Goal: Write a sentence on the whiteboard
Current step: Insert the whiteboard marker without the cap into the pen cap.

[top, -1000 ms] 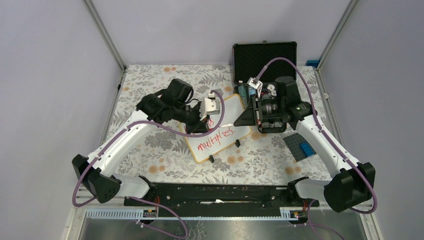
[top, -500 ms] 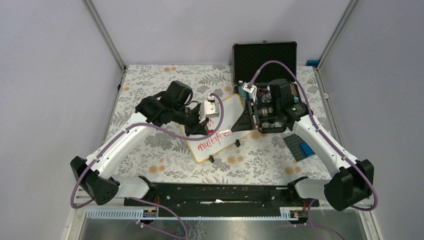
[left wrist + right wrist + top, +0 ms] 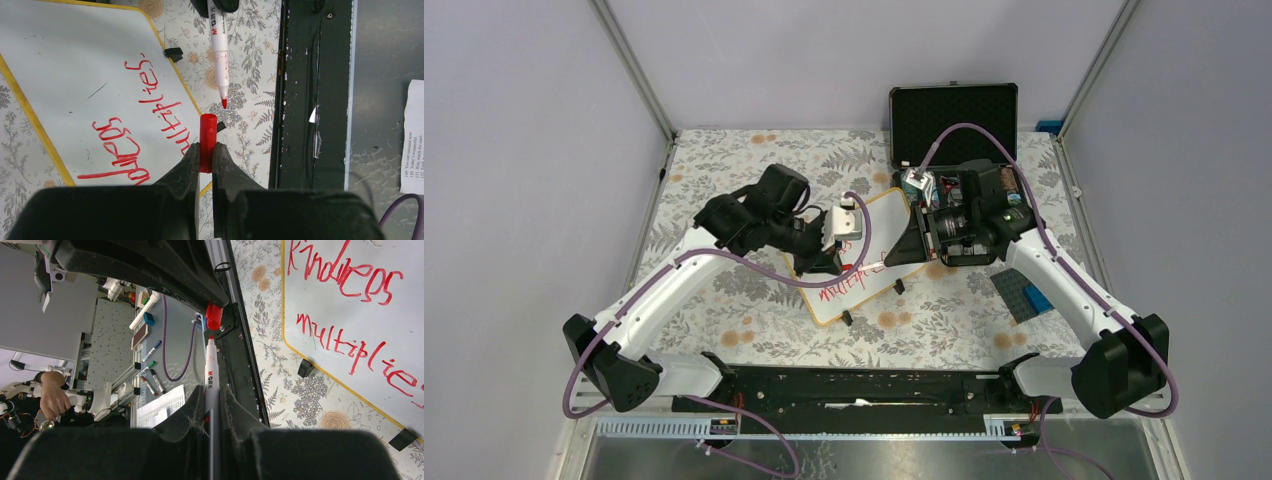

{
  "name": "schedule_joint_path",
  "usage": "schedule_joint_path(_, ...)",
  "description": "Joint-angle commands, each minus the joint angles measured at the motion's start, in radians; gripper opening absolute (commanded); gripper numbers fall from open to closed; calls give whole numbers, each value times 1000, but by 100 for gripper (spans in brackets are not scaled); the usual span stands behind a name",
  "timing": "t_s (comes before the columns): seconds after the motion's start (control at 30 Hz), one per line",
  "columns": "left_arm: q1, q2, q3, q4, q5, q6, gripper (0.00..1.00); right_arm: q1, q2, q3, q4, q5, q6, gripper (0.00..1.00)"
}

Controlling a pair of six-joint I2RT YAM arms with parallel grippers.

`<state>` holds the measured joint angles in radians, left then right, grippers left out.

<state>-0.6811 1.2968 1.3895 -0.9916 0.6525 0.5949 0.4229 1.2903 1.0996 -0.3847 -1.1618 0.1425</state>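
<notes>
White-shelled left arm (image 3: 659,290) and right arm (image 3: 1064,285) with black joints. A purple cable (image 3: 969,125) loops along each. The left gripper (image 3: 206,148) and right gripper (image 3: 212,393) are matte black.

— What is the whiteboard (image 3: 70,65) like?
— A smooth white face with a slight gloss and a yellow rim. The sentence (image 3: 122,150) is matt red ink.
— The marker (image 3: 219,45)?
— A shiny white plastic barrel. Its cap (image 3: 208,135) is translucent red plastic, and the left gripper (image 3: 206,147) is matt black plastic, faintly grainy.
— And the desk (image 3: 924,320)?
— It is covered in matt cloth with a floral print. The rail (image 3: 310,100) is black metal, scratched and scuffed. The sheet (image 3: 412,140) is plain printed paper.
</notes>
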Motion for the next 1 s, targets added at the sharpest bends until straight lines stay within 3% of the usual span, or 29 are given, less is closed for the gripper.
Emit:
schedule_joint_path(0.0,-13,-29,-10,-1,55,39,0,11,1,38,-5,0,-13,0)
schedule_joint_path(0.97,-27,-10,9,-12,74,40,0,33,21,52,-5,14,-14,0)
